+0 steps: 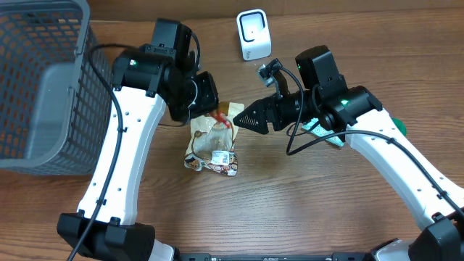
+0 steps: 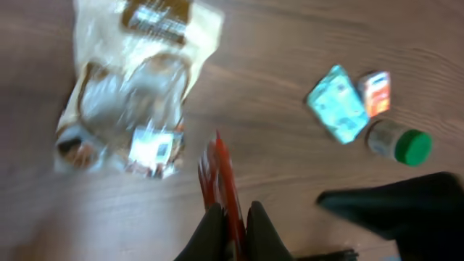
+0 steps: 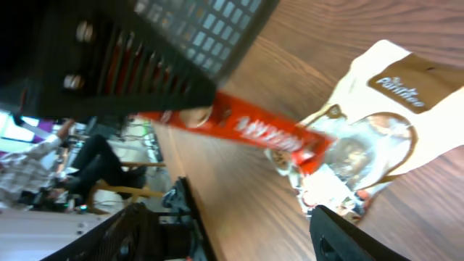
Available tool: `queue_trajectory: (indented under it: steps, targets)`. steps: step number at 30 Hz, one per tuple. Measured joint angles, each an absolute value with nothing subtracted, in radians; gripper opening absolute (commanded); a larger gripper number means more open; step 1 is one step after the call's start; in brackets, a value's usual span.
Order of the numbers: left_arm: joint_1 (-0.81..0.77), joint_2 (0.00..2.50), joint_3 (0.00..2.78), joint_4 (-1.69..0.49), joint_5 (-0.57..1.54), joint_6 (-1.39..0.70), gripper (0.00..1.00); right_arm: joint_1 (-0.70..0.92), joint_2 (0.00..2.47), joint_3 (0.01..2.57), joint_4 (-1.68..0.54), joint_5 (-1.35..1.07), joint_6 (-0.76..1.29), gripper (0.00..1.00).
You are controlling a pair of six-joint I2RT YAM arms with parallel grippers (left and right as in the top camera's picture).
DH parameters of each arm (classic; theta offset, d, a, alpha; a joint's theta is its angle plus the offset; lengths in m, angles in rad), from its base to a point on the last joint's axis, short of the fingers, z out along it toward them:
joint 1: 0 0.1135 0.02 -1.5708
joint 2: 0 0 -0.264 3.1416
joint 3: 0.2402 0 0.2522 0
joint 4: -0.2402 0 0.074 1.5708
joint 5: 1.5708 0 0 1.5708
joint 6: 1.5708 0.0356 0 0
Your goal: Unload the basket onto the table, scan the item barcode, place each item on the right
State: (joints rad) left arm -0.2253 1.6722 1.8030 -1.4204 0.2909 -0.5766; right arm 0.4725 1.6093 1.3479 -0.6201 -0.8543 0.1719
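Overhead: brown wood-grain tabletop (image 1: 304, 203), plastic basket (image 1: 43, 80) at left, white scanner (image 1: 253, 34) far. Left claw (image 2: 233, 217) clenched on red packet (image 2: 217, 170) at tan pouch's (image 1: 210, 141) far end; right claw (image 1: 241, 118) released beside it. Seated person (image 3: 94, 163) beyond tabletop edge.

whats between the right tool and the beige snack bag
The red packet, pinched in the left tool, crosses that gap; clearest in the right wrist view.
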Motion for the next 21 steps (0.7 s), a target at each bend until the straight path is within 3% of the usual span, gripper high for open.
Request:
queue_trajectory:
  steps: [14,21]
  targets:
    - [-0.225,1.672,1.803,-1.485,0.277,-0.769,0.04,0.560,1.609,1.348,-0.752,-0.599,0.052,0.71]
    - [-0.222,1.672,1.803,-1.449,0.380,-0.794,0.04,0.614,1.609,1.348,-0.751,-0.552,-0.002,0.68]
